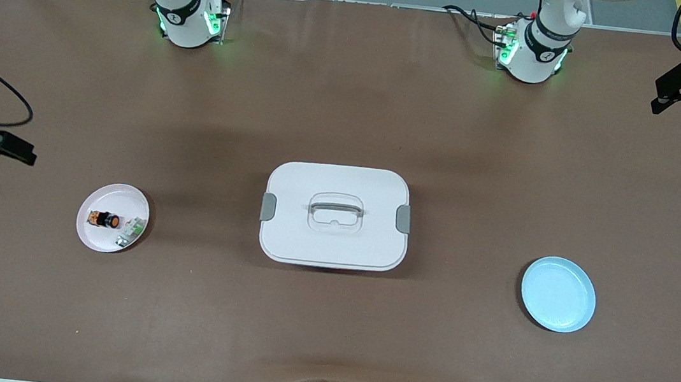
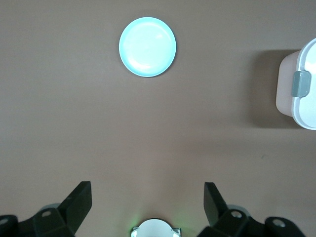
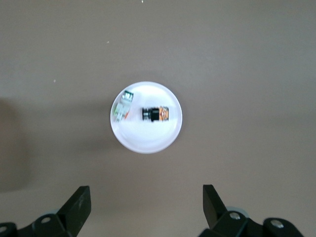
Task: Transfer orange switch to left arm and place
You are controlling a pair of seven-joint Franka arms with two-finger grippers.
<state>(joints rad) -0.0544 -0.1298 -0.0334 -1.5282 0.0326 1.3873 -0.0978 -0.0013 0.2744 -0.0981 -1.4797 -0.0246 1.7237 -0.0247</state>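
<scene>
- The two white robot arms with black joint bands are largely cut off: the front view shows only their bases and fragments at the frame edges, and the box hides the table surface beneath it.
- The small green-and-white part (image 1: 130, 232) is too small to identify further; it lies on the same plate as the switch.
- The white rounded-rectangular lidded box with grey side latches (image 1: 335, 216) sits mid-table, lid on; the left wrist view shows only one latched end of it.
- Left gripper (image 2: 147, 202): fingers spread wide, holding and touching nothing — it hangs high over bare brown table, away from the round light-blue plate (image 1: 558, 294) at the left arm's end.
- Right gripper (image 3: 146, 203): fingers spread wide, holding nothing — it hangs over the table just beside the round pink plate (image 1: 113, 218) at the right arm's end.
- The tiny black cylindrical orange-capped switch (image 1: 104, 219) lies on its side on the pink plate, beside the green-and-white part.
</scene>
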